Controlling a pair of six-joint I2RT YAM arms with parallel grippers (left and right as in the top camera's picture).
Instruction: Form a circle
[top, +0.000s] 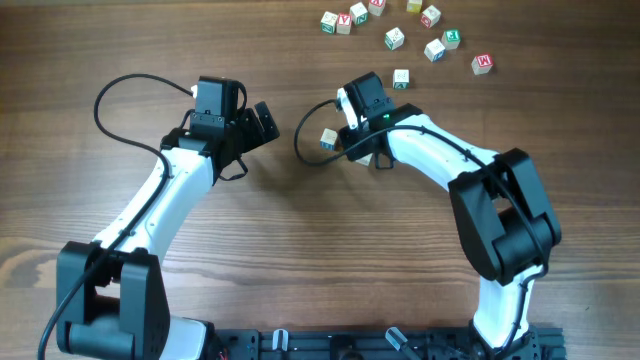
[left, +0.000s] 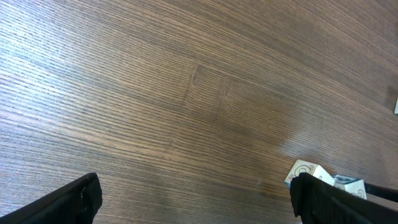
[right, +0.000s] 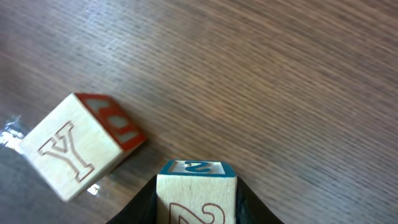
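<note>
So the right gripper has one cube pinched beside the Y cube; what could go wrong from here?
1. The held cube in the right gripper is close to the Y cube; placing it may knock that one away.
2. The open left gripper hangs near, so the arms could clash.
3. The other cubes lie scattered far off, so the ring may end up a mere clump.

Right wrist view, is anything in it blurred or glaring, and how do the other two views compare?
Right wrist view: the Y cube at left looks slightly soft, with small glints beside it, and the table grain is blurred. Left wrist view: sharp grain, with a dim shadowed patch at centre right. Overhead view: even light and sharp focus, with only soft shadows on the wood.
</note>
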